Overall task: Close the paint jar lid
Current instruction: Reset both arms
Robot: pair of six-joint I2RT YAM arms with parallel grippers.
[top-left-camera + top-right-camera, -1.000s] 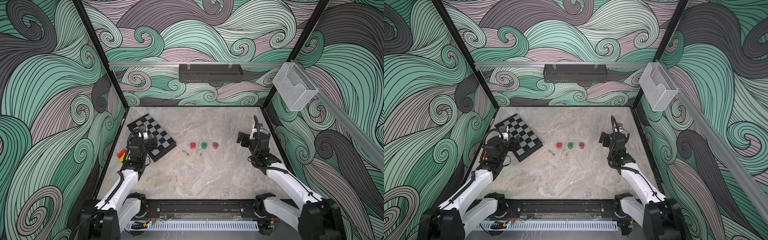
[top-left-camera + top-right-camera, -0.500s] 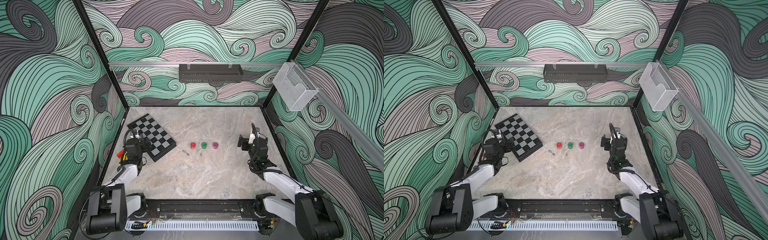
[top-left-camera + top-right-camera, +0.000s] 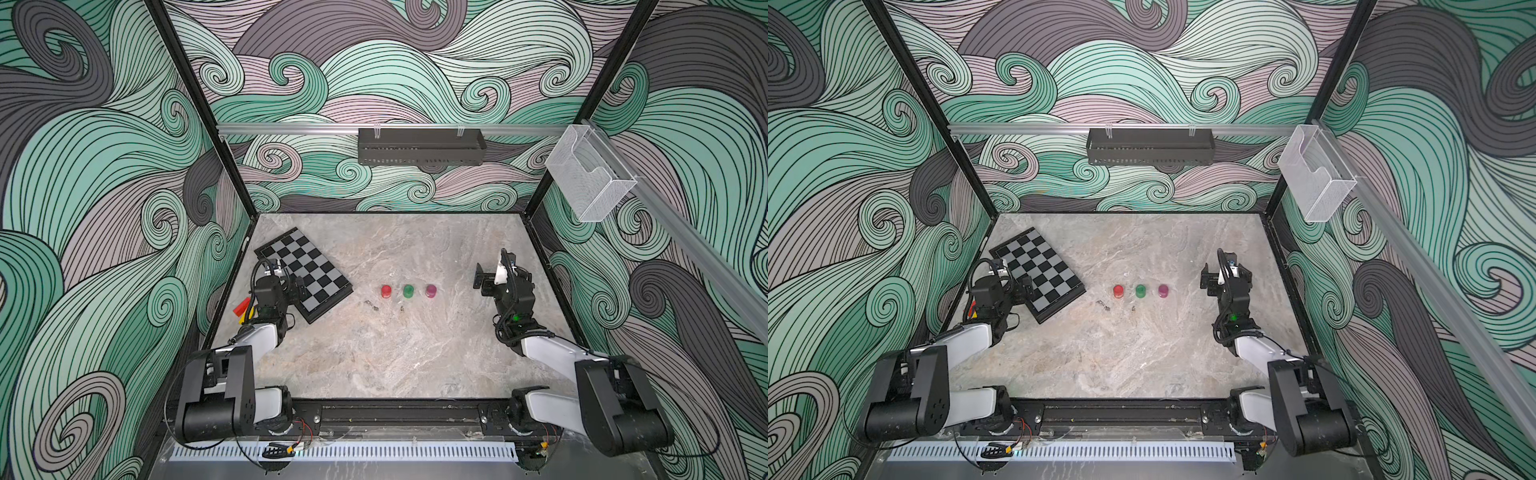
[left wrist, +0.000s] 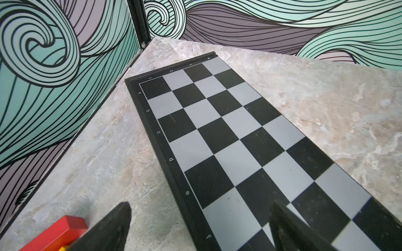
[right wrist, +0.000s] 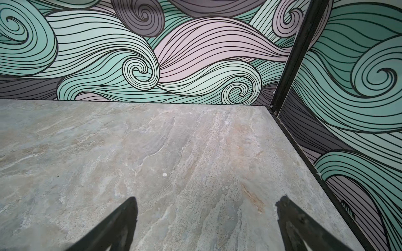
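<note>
Wrist views show left pincer [image 4: 200,208] and right pincer [image 5: 207,202] spread apart and empty; approach seems unstarted, next reaching toward the paint jars [image 3: 408,290]

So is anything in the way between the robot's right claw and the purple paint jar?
No, nothing visible. Only bare table lies between the right gripper and the purple jar, the nearest of the three. The chessboard sits on the far side, by the left gripper.

On the marbled stone counter [image 3: 395,357], a row: red paint jar [image 3: 386,291], green paint jar [image 3: 408,290], purple paint jar [image 3: 431,290]; black-and-grey chessboard [image 3: 307,272] left of them.
</note>
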